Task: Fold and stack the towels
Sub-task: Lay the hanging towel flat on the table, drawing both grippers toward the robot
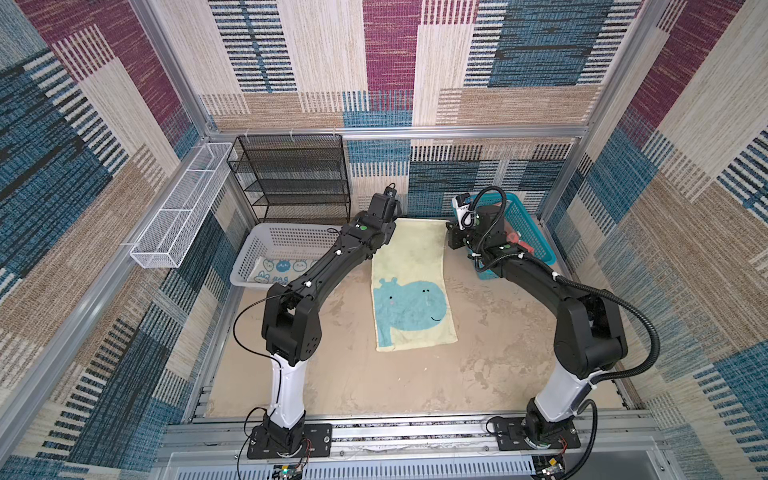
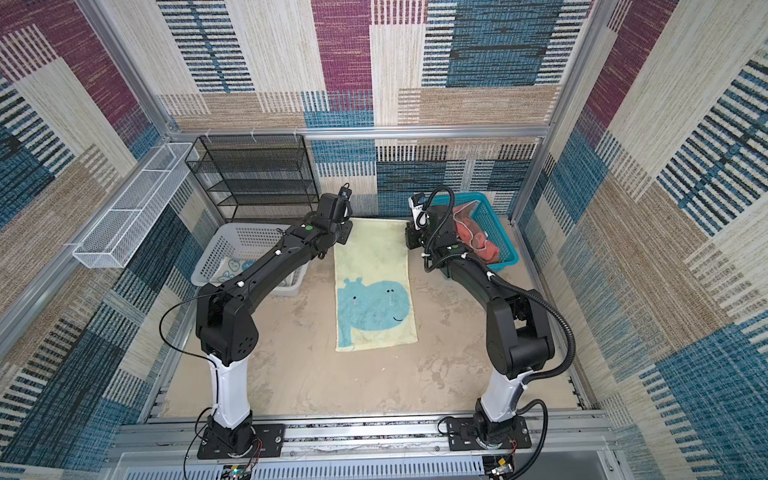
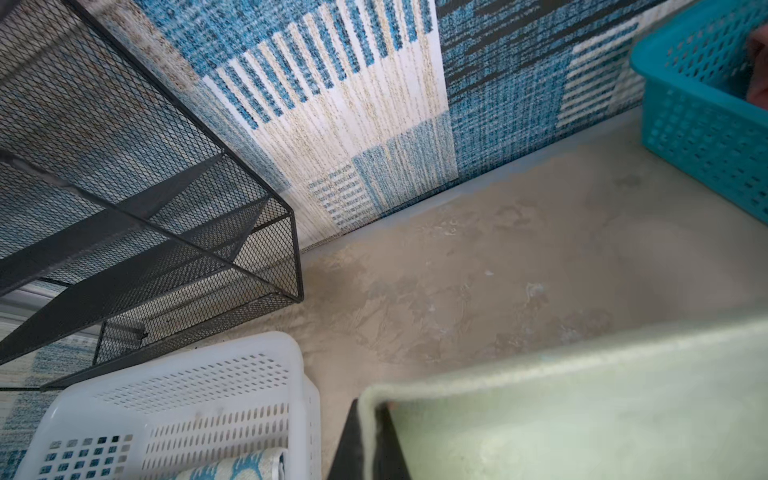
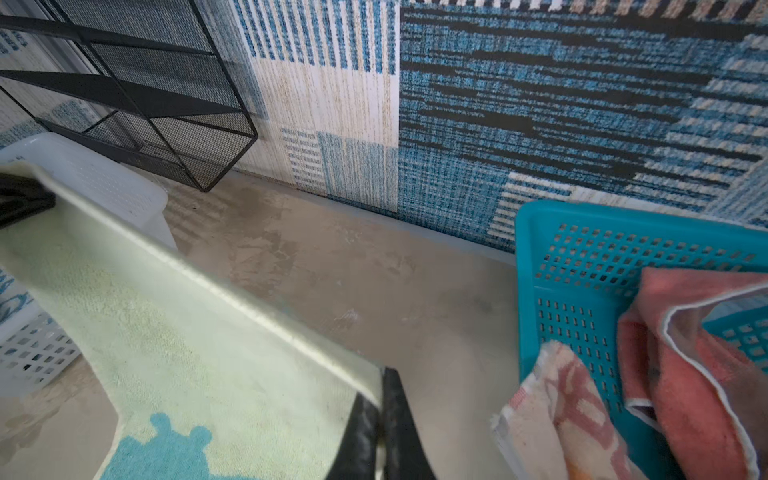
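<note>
Pinching far corners of yellow hippo towel [image 1: 409, 286] with left gripper [image 3: 370, 415] and right gripper [image 4: 379, 395], both clamped on cloth. Flat mid-frame in both top views, far edge raised. White basket [image 1: 282, 239] close left, teal basket [image 1: 530, 226] close right; bare tabletop [image 1: 478, 374] lower frame. Coral towels [image 4: 685, 374] clear in right wrist view, sliver in left wrist.

Top views look down over the whole scene; close wrist cameras both see the yellow towel [image 3: 582, 415] and back wall [image 3: 332, 104].

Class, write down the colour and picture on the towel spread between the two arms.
Pale yellow towel with a blue hippo; clearest in a top view.
</note>
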Robot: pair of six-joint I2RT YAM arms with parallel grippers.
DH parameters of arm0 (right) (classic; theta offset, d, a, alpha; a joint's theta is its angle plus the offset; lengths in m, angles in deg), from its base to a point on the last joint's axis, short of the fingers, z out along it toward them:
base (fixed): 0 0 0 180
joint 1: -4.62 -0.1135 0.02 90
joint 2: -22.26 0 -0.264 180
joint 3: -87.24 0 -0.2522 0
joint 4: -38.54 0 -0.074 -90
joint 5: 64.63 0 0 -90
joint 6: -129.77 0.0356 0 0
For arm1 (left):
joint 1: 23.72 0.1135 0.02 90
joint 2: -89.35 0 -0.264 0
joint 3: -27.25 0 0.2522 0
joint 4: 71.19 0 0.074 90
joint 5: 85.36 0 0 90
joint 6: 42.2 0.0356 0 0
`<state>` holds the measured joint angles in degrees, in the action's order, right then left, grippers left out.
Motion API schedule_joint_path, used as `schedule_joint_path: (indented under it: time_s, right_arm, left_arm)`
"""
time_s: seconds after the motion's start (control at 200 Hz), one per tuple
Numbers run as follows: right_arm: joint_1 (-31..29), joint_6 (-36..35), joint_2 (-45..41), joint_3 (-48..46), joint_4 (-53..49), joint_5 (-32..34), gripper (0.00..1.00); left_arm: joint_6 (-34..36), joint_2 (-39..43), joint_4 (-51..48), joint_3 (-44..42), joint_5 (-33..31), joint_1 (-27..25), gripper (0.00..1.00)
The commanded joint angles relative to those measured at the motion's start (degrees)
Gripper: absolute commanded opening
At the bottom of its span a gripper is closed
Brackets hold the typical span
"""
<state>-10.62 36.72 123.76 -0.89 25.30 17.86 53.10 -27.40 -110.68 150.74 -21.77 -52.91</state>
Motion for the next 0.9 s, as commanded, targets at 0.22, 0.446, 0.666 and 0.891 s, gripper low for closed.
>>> schedule_joint_path:
  time_s: [0.22, 0.446, 0.666, 0.891]
  right_arm:
    - [1.0, 0.7, 1.4, -2.1, -0.7, 3.4, 0.00]
    - [1.0, 1.9, -5.5, -12.3, -1.2, 2.4, 0.00]
    - [1.0, 3.8, -13.2, -20.7, -3.6, -0.3, 0.00]
    - [1.0, 8.6, -22.5, -28.7, -6.0, -4.9, 0.00]
  left_arm:
    - [-1.3, 1.3, -2.8, -6.6, -4.7, 1.3, 0.00]
    - [-5.9, 9.3, -1.6, -17.8, 2.6, 1.2, 0.00]
    - [-9.2, 16.7, -1.6, -27.5, 8.7, -1.0, 0.00]
    - [-12.6, 22.2, -1.8, -34.5, 10.5, -4.6, 0.00]
